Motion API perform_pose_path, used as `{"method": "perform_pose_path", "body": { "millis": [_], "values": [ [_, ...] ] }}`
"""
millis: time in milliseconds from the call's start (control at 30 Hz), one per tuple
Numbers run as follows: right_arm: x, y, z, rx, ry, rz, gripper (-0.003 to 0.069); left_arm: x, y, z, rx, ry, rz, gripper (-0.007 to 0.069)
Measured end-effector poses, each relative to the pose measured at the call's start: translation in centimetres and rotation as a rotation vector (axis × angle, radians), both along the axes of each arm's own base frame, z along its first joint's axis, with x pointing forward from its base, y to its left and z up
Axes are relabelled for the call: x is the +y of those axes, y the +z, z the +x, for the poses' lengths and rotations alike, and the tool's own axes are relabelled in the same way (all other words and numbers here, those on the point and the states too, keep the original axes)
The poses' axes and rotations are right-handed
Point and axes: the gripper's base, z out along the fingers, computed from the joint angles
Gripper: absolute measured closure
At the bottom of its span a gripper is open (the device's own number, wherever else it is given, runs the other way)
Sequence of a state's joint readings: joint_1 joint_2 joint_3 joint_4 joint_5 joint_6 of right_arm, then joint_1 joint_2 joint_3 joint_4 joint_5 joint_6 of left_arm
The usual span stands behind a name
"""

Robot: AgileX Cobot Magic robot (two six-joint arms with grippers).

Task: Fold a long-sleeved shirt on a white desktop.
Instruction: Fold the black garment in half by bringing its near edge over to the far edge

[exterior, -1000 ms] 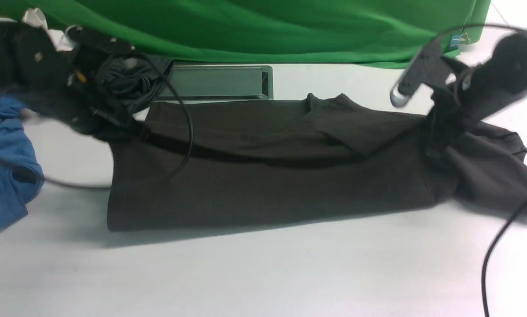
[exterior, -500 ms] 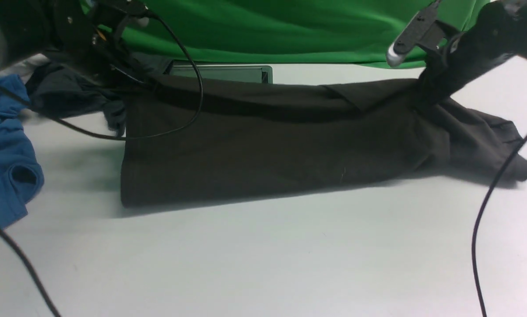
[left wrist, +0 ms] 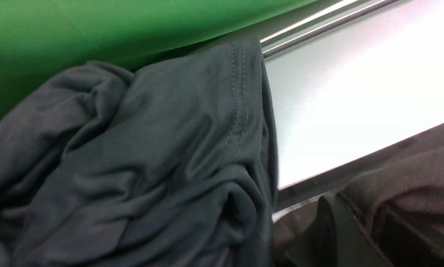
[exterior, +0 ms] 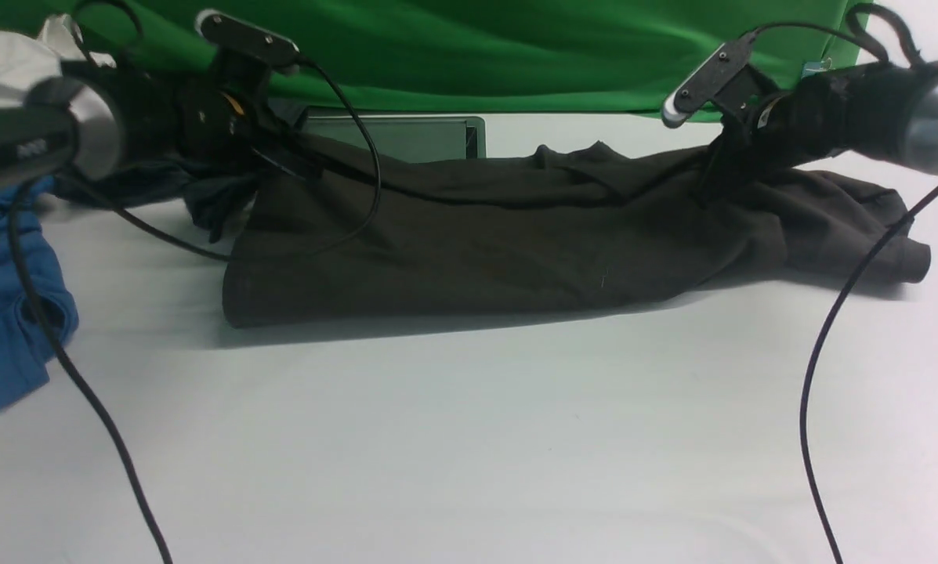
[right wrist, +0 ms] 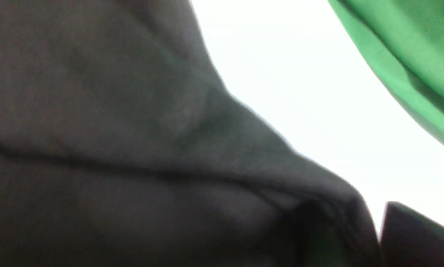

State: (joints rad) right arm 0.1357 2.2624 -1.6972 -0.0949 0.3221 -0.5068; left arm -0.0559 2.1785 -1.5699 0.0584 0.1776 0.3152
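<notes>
Both left gripper point(exterior: 280, 153) and right gripper point(exterior: 711, 178) touch the shirt point(exterior: 476, 235).

I'm seeing soft, even light coming from overhead in the front view — the shirt point(exterior: 469, 235) is throwing a faint shadow toward me across the desk point(exterior: 469, 439), which is reading grey-white. The left wrist view is catching glare off a metal panel point(left wrist: 355, 92); the right wrist view is coming through blurred — its desk patch blowing out white.
</notes>
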Motion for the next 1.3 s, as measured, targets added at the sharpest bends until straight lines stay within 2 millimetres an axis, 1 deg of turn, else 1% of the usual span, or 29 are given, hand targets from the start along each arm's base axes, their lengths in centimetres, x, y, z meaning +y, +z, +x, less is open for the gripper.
{"method": "perform_pose_path", "body": {
  "millis": [33,67,100,133,200,267,300,333,400,433,467,500,533,567,600,633,667,700,733,800,833,867,933,967,1133,1167,1200,1233,1300],
  "values": [
    [-0.2,-0.1,0.1,-0.006,-0.013,0.011,0.0319,0.0,-0.3,0.2,-0.012,-0.004,0.003,0.0526],
    [-0.4,0.0,0.2,-0.010,-0.036,0.031,0.0244,0.0,-0.6,0.3,-0.024,-0.011,0.012,0.0501],
    [-0.7,0.1,0.2,-0.008,-0.058,0.046,0.0200,0.0,-0.7,0.4,-0.033,-0.015,0.016,0.0478],
    [-0.9,0.4,0.2,0.002,-0.079,0.059,0.0177,0.1,-0.8,0.5,-0.046,-0.015,0.017,0.0440],
    [-1.3,1.3,-0.2,0.020,-0.117,0.080,0.0179,0.2,-0.7,0.6,-0.065,-0.014,0.015,0.0385],
    [-1.5,3.7,-0.9,0.031,-0.154,0.109,0.0253,0.6,-0.4,0.7,-0.077,-0.005,0.014,0.0307],
    [-1.5,3.7,-0.9,0.037,-0.157,0.111,0.0253,0.6,-0.3,0.7,-0.078,-0.005,0.014,0.0300],
    [-1.3,5.6,-1.6,0.048,-0.165,0.142,0.0348,0.9,0.1,0.5,-0.070,0.009,0.007,0.0258],
    [-0.3,7.8,-2.6,0.086,-0.121,0.185,0.0497,1.1,1.4,0.1,-0.050,0.029,-0.011,0.0235],
    [0.7,8.5,-3.1,0.127,-0.077,0.223,0.0554,1.1,2.2,-0.3,-0.033,0.044,-0.030,0.0245],
    [1.0,8.6,-3.2,0.144,-0.062,0.236,0.0571,0.9,2.6,-0.5,-0.023,0.048,-0.040,0.0255],
    [2.3,8.4,-3.6,0.211,-0.002,0.289,0.0610,0.2,3.9,-1.5,0.042,0.051,-0.064,0.0338],
    [2.5,8.1,-3.5,0.222,0.008,0.291,0.0617,0.0,4.3,-1.6,0.044,0.050,-0.070,0.0351],
    [3.7,6.8,-3.4,0.286,0.044,0.336,0.0630,-1.3,5.3,-2.8,0.123,0.012,-0.068,0.0482],
    [3.8,6.3,-3.3,0.299,0.046,0.338,0.0631,-1.3,5.4,-2.8,0.120,0.009,-0.068,0.0482],
    [4.4,4.8,-3.0,0.342,0.061,0.346,0.0637,-2.9,5.6,-3.9,0.186,-0.052,-0.075,0.0559],
    [4.7,4.1,-2.8,0.359,0.067,0.349,0.0638,-3.7,5.6,-4.3,0.205,-0.092,-0.071,0.0580],
    [5.0,2.4,-2.4,0.391,0.071,0.345,0.0639,-5.0,5.0,-5.0,0.236,-0.148,-0.085,0.0597],
    [5.0,2.5,-2.3,0.388,0.071,0.347,0.0639,-5.3,4.8,-5.1,0.243,-0.154,-0.099,0.0601],
    [5.6,0.0,-1.5,0.424,0.073,0.343,0.0640,-7.5,2.8,-6.4,0.304,-0.237,-0.128,0.0607],
    [5.8,-0.6,-1.2,0.427,0.074,0.342,0.0640,-8.2,1.9,-6.7,0.326,-0.255,-0.133,0.0607],
    [6.0,-0.8,-0.6,0.414,0.077,0.350,0.0640,-8.8,0.6,-7.0,0.354,-0.272,-0.130,0.0607],
    [6.2,-0.9,-0.3,0.405,0.075,0.354,0.0640,-9.1,-0.2,-7.1,0.370,-0.279,-0.125,0.0607],
    [6.3,-1.1,0.5,0.381,0.069,0.367,0.0640,-9.3,-1.6,-7.0,0.395,-0.280,-0.123,0.0607],
    [6.7,-1.7,2.0,0.315,0.041,0.398,0.0640,-9.4,-2.4,-6.7,0.401,-0.273,-0.126,0.0606],
    [7.0,-1.8,2.9,0.264,0.031,0.416,0.0640,-9.4,-2.5,-6.7,0.401,-0.274,-0.121,0.0606],
    [7.0,-1.9,2.9,0.267,0.030,0.416,0.0640,-9.4,-2.6,-6.7,0.402,-0.274,-0.121,0.0606],
    [7.2,-2.1,3.7,0.213,0.016,0.442,0.0640,-9.4,-2.6,-6.6,0.400,-0.277,-0.111,0.0606],
    [7.3,-2.3,4.4,0.167,0.004,0.455,0.0640,-9.4,-2.6,-6.6,0.400,-0.281,-0.102,0.0606]
  ]
}}
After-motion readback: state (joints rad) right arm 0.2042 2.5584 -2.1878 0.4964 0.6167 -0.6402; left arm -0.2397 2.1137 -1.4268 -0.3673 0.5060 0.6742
